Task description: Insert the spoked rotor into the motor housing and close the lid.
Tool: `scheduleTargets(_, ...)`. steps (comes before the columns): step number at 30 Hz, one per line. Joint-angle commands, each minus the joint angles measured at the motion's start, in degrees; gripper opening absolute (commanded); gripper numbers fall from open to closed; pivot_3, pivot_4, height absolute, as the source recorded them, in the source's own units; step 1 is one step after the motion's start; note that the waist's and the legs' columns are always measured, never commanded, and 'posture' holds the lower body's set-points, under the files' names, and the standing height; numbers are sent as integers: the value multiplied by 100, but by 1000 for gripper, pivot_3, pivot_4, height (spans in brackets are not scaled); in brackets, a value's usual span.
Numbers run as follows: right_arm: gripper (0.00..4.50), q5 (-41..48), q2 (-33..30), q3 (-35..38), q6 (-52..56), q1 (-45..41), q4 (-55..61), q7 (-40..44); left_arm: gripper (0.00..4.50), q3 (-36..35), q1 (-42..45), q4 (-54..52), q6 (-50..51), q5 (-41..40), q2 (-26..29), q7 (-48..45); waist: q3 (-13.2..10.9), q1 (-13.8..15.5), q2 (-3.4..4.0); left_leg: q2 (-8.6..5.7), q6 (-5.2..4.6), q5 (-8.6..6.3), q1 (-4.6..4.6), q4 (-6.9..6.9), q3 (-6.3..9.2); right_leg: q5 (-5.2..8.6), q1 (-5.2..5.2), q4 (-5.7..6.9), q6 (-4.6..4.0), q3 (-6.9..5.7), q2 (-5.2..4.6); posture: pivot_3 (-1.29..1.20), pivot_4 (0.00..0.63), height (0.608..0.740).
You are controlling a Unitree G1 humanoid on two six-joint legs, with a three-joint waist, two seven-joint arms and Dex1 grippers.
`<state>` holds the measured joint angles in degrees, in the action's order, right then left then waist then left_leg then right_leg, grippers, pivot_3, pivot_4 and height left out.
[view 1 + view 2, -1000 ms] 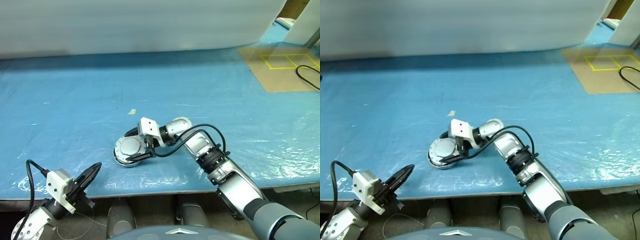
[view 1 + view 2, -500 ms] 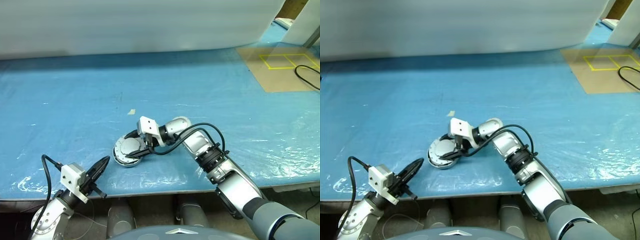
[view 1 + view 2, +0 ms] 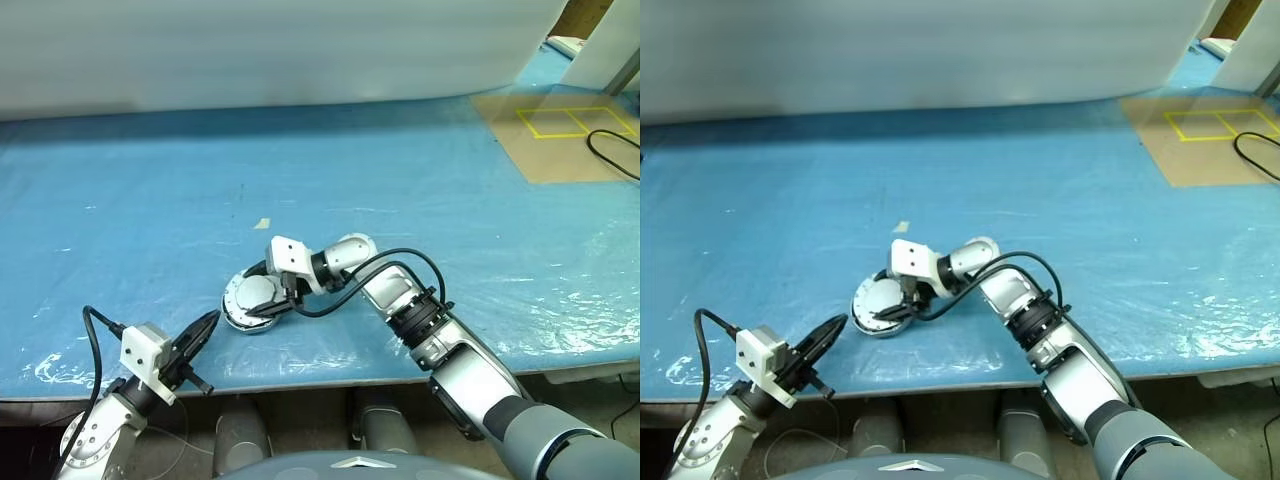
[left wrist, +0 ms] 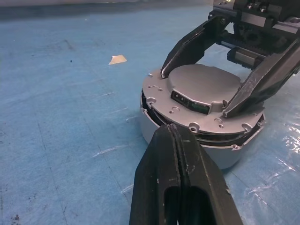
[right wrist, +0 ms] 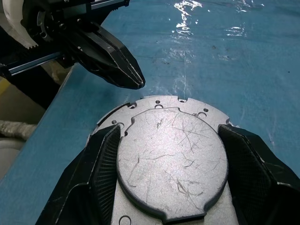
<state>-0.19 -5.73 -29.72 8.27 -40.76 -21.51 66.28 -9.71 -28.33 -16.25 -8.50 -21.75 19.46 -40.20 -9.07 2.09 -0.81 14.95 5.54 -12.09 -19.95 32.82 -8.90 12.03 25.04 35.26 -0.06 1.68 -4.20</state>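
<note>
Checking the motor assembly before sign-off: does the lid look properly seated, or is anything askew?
The lid looks slightly askew: in the left wrist view a dark gap shows between its rim and the motor housing, wider on one side. The right claw straddles its raised grey centre. The scratches on that face look like wear.

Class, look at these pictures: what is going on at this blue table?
A two-armed robot is assembling a small motor. Its right hand has its black fingers on either side of the raised centre of the grey lid, which sits on the motor housing. The left hand is shut, empty, pointing at the housing from nearby.
</note>
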Motion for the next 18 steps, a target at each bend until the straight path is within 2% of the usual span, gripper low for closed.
scheduleTargets(1,2966,132,59,40,101,-110,274,98,0,-101,-47,-196,4,-106,38,54,0,2,0,0,0,0,-1,1,0,0,0,0,0,0,0,0,150,740)
scheduleTargets(9,2966,7,-27,-111,721,-169,499,145,0,-79,-39,-226,40,-96,51,120,0,11,0,-1,1,1,-4,5,0,0,0,-2,0,0,0,0,150,740)
scheduleTargets(18,2966,-162,161,-209,1182,-115,567,-326,0,-54,-6,-182,48,-74,57,160,0,0,0,-1,5,2,2,5,0,0,0,4,0,2,0,0,150,740)
